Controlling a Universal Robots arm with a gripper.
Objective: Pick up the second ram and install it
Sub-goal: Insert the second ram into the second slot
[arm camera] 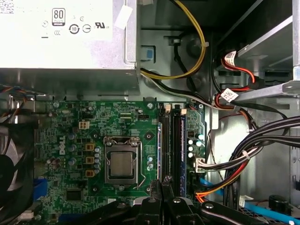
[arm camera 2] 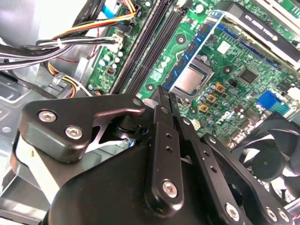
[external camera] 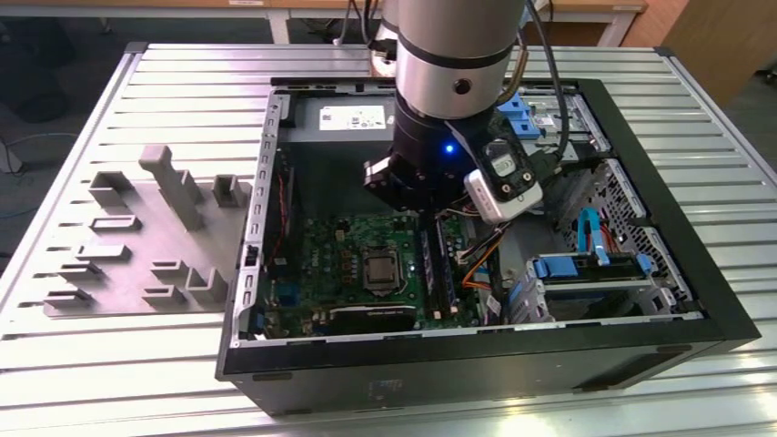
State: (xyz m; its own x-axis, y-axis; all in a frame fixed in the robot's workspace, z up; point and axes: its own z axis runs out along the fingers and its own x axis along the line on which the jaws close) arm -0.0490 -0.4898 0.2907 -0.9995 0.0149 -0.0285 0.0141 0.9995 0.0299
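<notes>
My gripper (arm camera 2: 164,92) hangs inside the open computer case (external camera: 243,273), low over the motherboard (arm camera: 75,136). Its two black fingers (arm camera: 165,183) are closed on a ram stick. The tips sit over one end of the long black memory slots (arm camera: 172,145), beside the CPU socket (arm camera: 121,165). The thin blue-green ram stick (arm camera 2: 197,51) is held on edge above the board. Whether this is the second ram I cannot tell. In the exterior view the arm's wrist (external camera: 443,150) covers the fingers.
Bundled cables (arm camera: 253,150) run close beside the slots. The power supply (arm camera: 61,37) fills the case's far end, and a fan (arm camera 2: 269,161) sits by the board. A grey moulded tray (external camera: 146,237) stands outside the case on the slatted table, at the exterior view's left.
</notes>
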